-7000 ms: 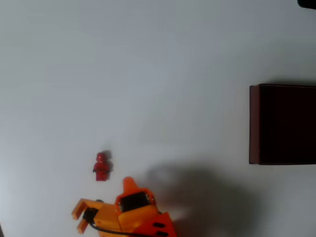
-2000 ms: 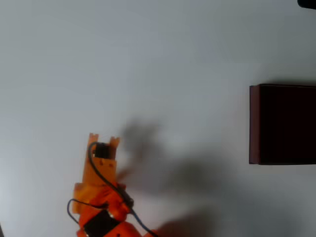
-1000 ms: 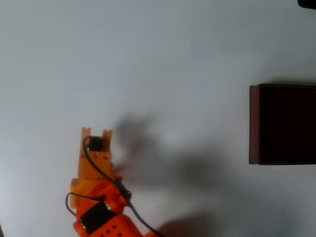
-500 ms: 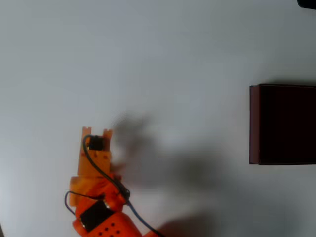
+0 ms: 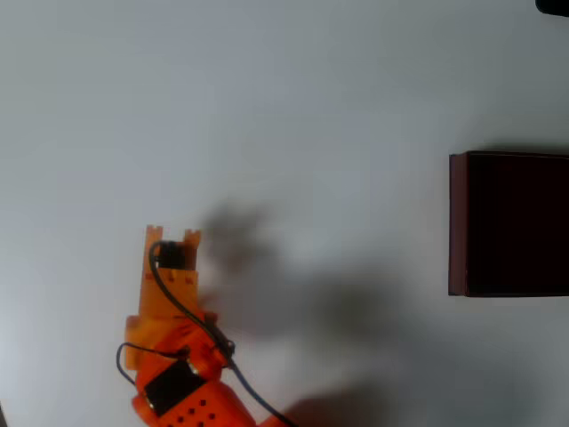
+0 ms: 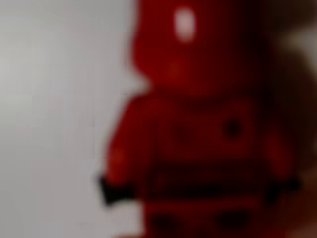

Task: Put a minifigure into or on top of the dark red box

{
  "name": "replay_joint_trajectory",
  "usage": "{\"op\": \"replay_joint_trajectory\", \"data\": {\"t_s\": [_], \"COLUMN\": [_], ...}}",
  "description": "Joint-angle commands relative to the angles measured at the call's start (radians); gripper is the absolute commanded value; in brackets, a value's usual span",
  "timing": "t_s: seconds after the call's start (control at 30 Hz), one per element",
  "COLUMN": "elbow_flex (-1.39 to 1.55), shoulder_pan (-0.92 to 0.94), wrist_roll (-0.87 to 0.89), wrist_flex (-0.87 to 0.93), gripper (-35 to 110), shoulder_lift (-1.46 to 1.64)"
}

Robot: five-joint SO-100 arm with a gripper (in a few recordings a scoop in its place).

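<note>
The all-red minifigure (image 6: pixel 198 134) looms very close and blurred in the wrist view, upright, with the white table behind it on the left. In the overhead view my orange gripper (image 5: pixel 172 253) hangs over the lower left of the table and covers the minifigure there. Its jaws appear shut on the minifigure, though no finger shows sharply. The dark red box (image 5: pixel 457 222) stands far to the right, cut by the picture's edge, its near-black inside open to view.
The white table (image 5: pixel 284 107) spreads bare between the gripper and the box. The arm's soft shadow (image 5: pixel 267 285) lies to the right of the gripper. A black cable runs down the arm's back.
Seven seconds ago the minifigure stood free on the table and the gripper was below it. The gripper now covers that spot. Over the last second it barely moved; its shadow drifted off a little.
</note>
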Motion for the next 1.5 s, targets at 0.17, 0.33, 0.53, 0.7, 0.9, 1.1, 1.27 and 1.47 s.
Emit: {"op": "replay_joint_trajectory", "data": {"t_s": [0.17,0.33,0.53,0.7,0.9,1.1,1.27,1.47], "elbow_flex": [0.014,-0.041,-0.143,-0.143,-0.186,-0.344,-0.489,-0.695], "shoulder_pan": [-0.009,0.032,0.175,0.345,0.552,0.742,0.887,1.020], "wrist_roll": [-0.011,-0.103,-0.362,-0.626,-0.838,-1.126,-1.379,-1.606], "wrist_flex": [-0.003,0.112,0.368,0.515,0.680,0.749,0.739,0.736], "gripper": [3,2,1,1,1,0,0,0], "shoulder_lift": [0.014,0.058,0.202,0.425,0.684,0.572,0.423,0.232]}}
